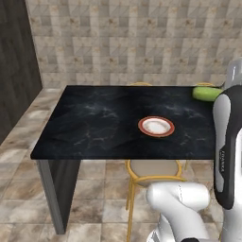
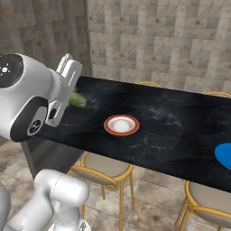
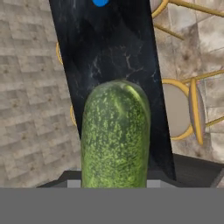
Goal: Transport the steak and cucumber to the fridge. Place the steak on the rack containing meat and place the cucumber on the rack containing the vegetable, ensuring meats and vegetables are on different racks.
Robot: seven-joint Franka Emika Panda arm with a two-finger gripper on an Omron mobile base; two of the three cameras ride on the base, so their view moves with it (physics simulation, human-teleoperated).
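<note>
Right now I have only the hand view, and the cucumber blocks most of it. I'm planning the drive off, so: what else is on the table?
Observer: A red-rimmed white plate sits on the black table, empty.
Operator: Is the cucumber over it?
Observer: No, the cucumber is apart from the plate, up by the robot's arm.
Operator: Any obstacle nearby?
Observer: A dark wood-grain panel stands left of the table.

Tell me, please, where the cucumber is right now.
The cucumber is in the gripper, lifted above the black table, away from the red-rimmed plate.
</note>
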